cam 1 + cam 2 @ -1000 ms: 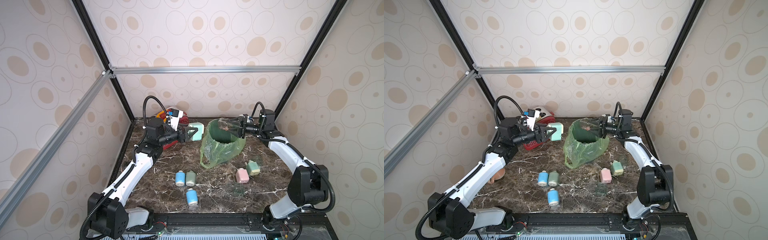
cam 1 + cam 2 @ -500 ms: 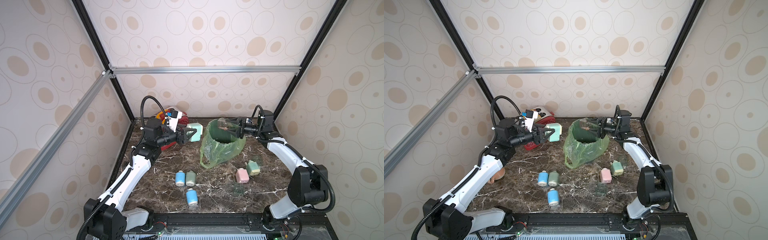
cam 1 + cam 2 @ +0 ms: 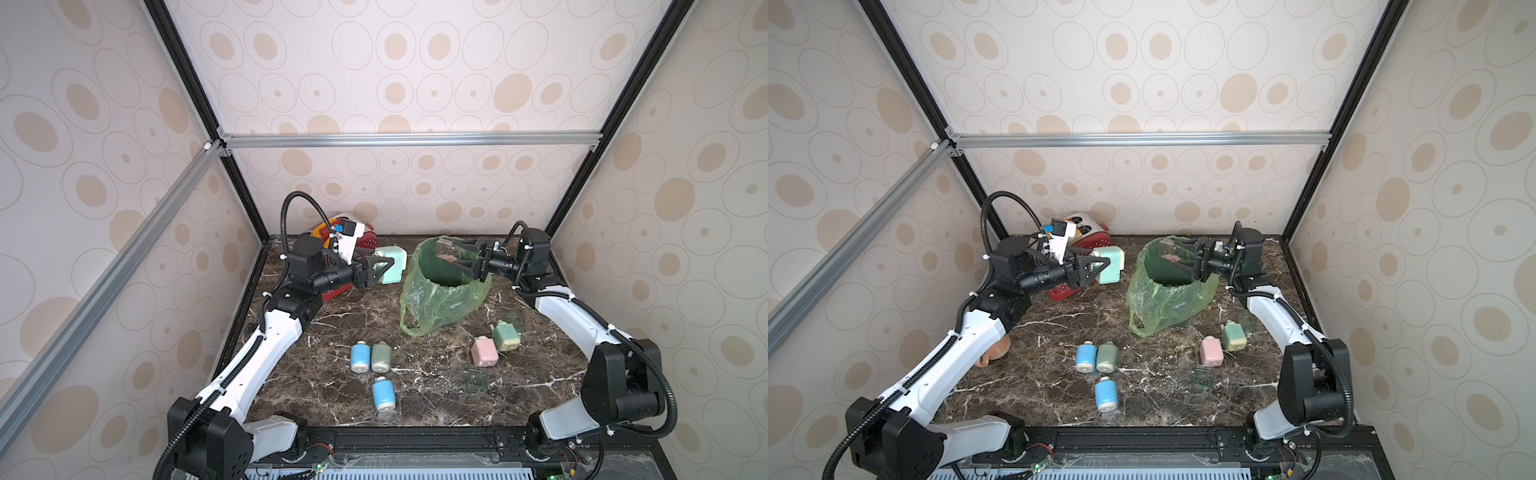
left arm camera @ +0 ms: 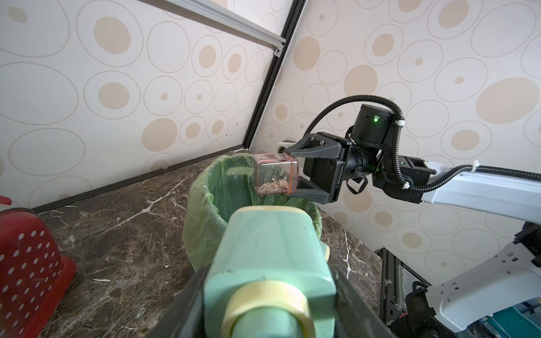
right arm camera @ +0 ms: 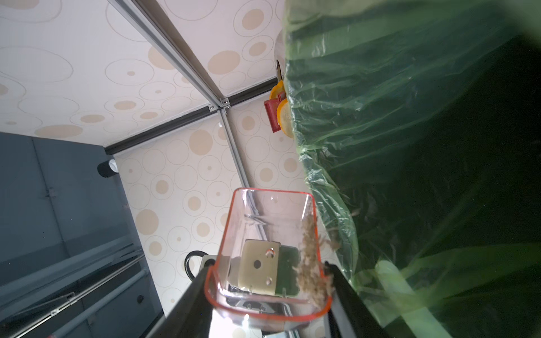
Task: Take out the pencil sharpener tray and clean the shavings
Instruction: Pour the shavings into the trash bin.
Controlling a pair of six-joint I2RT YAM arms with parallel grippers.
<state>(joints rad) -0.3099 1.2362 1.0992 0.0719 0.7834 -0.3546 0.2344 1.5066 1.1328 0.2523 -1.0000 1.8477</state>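
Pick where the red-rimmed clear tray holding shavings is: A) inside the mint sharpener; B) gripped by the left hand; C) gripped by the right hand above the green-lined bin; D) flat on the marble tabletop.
C: the right hand clamps the tray over the green-lined bin, while the left hand holds the mint sharpener.

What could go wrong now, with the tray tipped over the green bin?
The shavings sit against one wall of the clear tray, held by the right gripper close to the rim of the bin bag; some may fall outside onto the table. The loose bag could catch the tray. The sharpener, clamped in the left gripper, might slip.
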